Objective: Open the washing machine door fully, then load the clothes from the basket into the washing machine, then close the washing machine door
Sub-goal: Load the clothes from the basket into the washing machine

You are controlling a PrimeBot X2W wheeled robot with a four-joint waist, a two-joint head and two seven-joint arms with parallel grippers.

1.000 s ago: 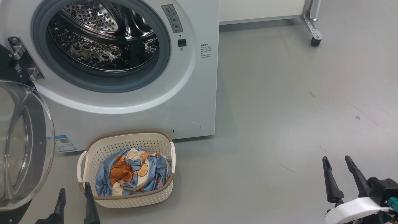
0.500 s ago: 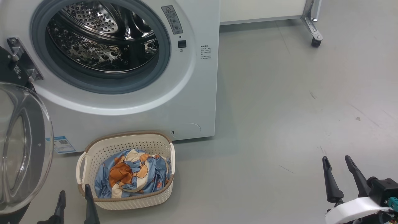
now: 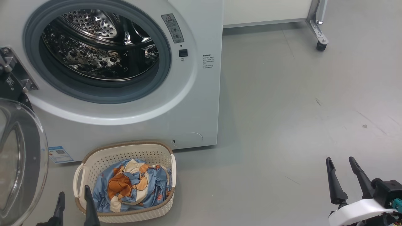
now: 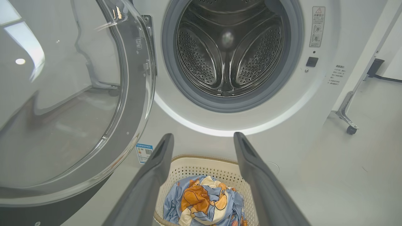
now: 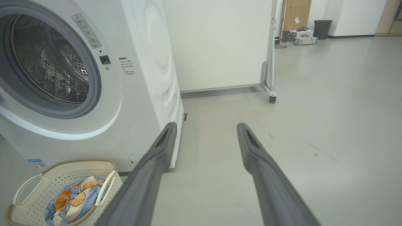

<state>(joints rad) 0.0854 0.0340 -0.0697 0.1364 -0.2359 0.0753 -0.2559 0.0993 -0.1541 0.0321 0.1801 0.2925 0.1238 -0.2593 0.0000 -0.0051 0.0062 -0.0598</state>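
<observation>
My left hand (image 4: 203, 135) and right hand (image 3: 339, 160) gape wide, empty; soft crumpled clothes (image 3: 132, 186) lie in the perforated cream basket (image 3: 125, 153) before the shiny steel drum (image 3: 91, 59).

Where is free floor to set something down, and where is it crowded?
Free: bare floor right of the washing machine, before the right gripper. Crowded: around the basket, with the open door and left gripper beside it.
</observation>
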